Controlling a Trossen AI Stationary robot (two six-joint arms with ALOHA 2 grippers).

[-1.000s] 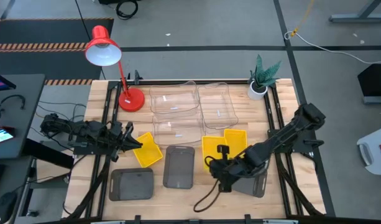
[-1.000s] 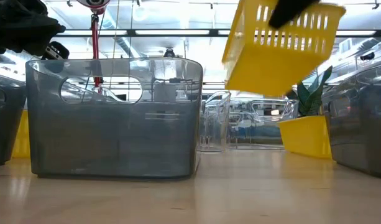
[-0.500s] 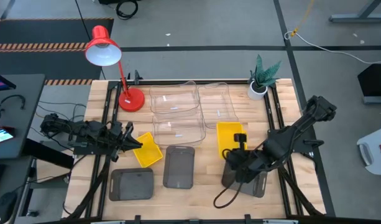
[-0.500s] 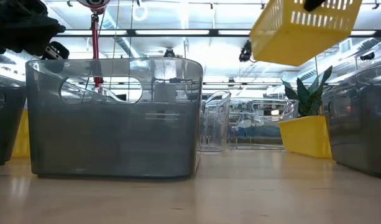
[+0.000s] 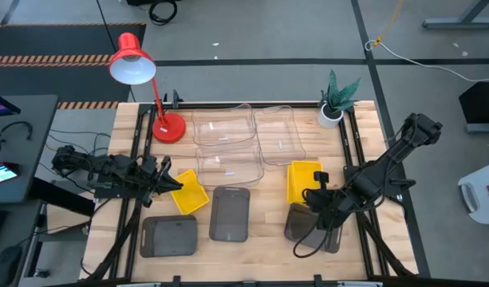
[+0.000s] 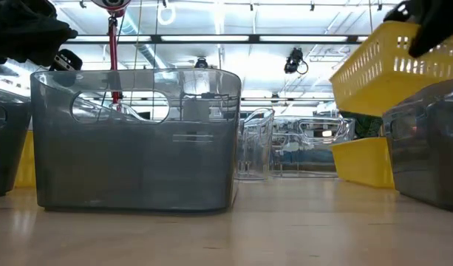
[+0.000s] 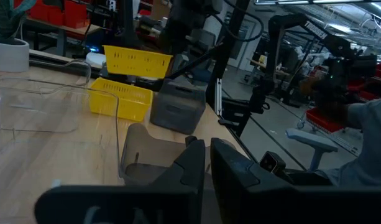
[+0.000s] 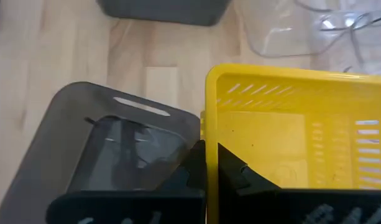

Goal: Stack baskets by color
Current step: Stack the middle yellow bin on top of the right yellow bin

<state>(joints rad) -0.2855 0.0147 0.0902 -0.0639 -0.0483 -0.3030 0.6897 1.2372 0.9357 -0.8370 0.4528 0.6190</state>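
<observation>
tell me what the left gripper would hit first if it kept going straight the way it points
Probably the dark grey basket right beyond the left gripper, whose fingers are shut on nothing. Past it stand another grey basket and the yellow ones; depth is hard to judge.

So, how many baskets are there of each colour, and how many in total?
Yellow baskets: 3
Grey baskets: 3
Clear baskets: 3
Total: 9
</observation>
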